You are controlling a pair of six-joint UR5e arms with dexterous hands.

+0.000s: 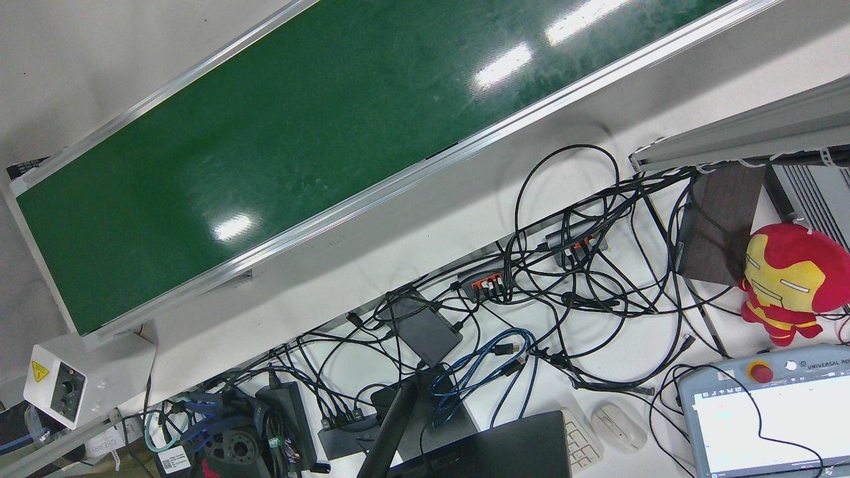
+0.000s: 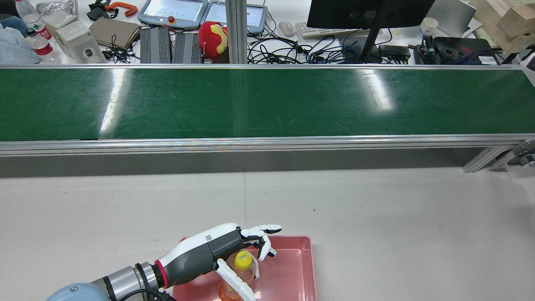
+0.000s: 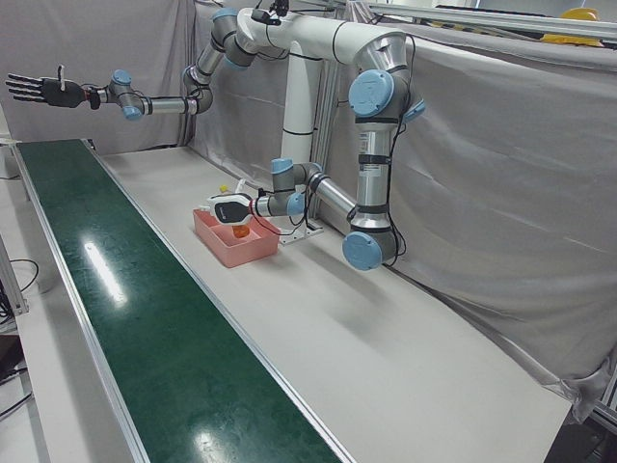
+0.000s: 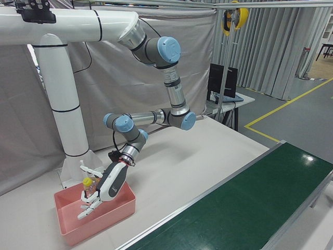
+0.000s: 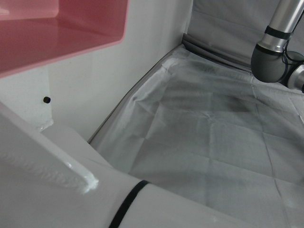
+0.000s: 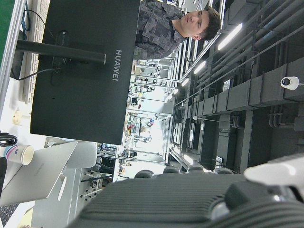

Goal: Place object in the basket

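Lower left of the rear view: the left hand (image 2: 234, 255) has fingers wrapped loosely around the yellow-capped bottle (image 2: 239, 274), standing upright inside the pink basket (image 2: 301, 267). The right hand (image 3: 39, 90), splayed and empty, hangs far away.

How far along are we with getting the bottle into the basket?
Nearly done. The yellow-capped bottle already stands inside the pink basket. In hand: the left hand has its fingers around the bottle; whether it grips is unclear. Left: let go and lift clear. The right hand is open, far off over the green conveyor belt.
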